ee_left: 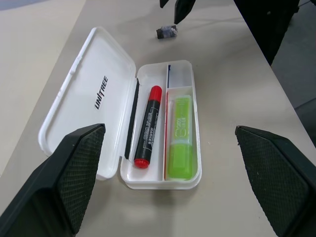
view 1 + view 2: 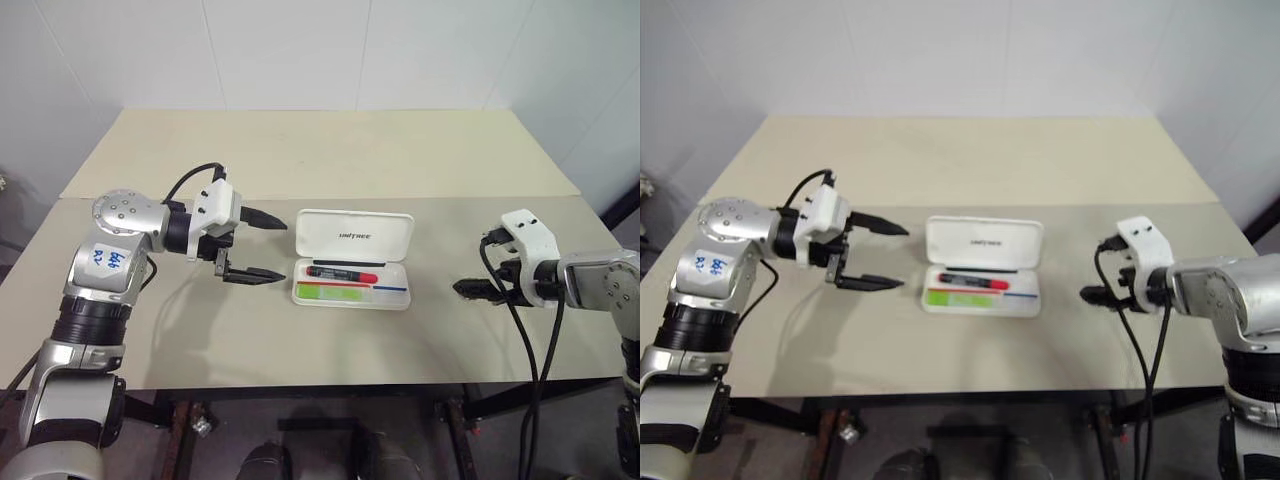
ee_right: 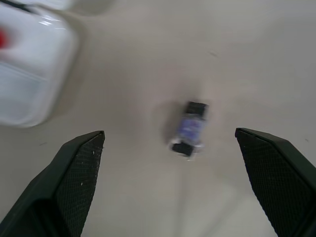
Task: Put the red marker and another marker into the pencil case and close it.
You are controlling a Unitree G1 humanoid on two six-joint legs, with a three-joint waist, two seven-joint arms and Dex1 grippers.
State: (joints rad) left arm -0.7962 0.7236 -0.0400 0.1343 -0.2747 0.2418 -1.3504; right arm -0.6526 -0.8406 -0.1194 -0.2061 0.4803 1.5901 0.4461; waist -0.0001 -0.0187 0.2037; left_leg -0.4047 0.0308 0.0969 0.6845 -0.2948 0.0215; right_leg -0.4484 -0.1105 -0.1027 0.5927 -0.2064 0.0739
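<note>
— What's on the table [image 2: 300, 160]?
— The pencil case [image 2: 353, 258], centre frame, lid open. Inside lie the red marker [image 2: 341, 272] and green highlighter [image 2: 330, 293].
— The grippers?
— Left gripper [image 2: 262, 248] and right gripper [image 2: 468, 288] both spread, empty, flanking it.

Two black textured fingers [image 3: 74, 182] of the right gripper [image 3: 170, 185] rise from the lower corners of the frame, spread wide apart over the beige table [image 3: 148, 49]. Near the centre of the frame, slightly right, a small blurred object [image 3: 188, 128] with dark ends and a bluish-purple middle lies on the table; what it is cannot be told. At the upper left edge sits a rounded corner of the white pencil case [image 3: 29, 74], with a speck of red at the frame's border.
</note>
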